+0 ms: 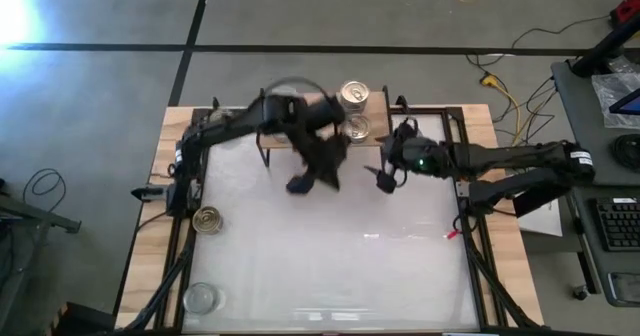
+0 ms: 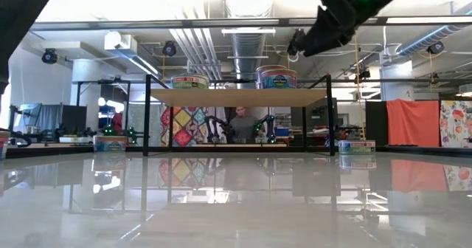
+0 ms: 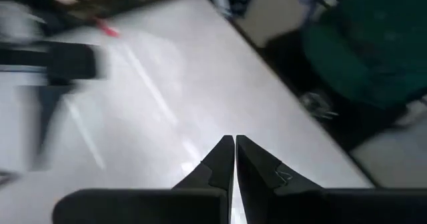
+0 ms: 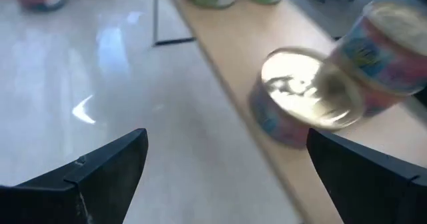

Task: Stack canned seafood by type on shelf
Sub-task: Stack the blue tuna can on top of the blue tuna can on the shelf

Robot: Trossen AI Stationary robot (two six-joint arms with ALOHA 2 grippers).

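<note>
shelf [image 1: 375,106] has a few cans [image 1: 354,94] on it; four tins [image 1: 208,219] remain on the table. left gripper [image 3: 234,147] closed, empty; right gripper [image 4: 227,161] wide open, empty.

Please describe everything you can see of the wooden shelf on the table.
The shelf is a low, flat, rectangular board of light wood on thin black wire legs, standing level at the far edge of the white table. Short round cans rest on its top: two towards one end, others grouped at the opposite end, where two seem stacked. The right hand is open, close to those cans but not touching the shelf.
</note>
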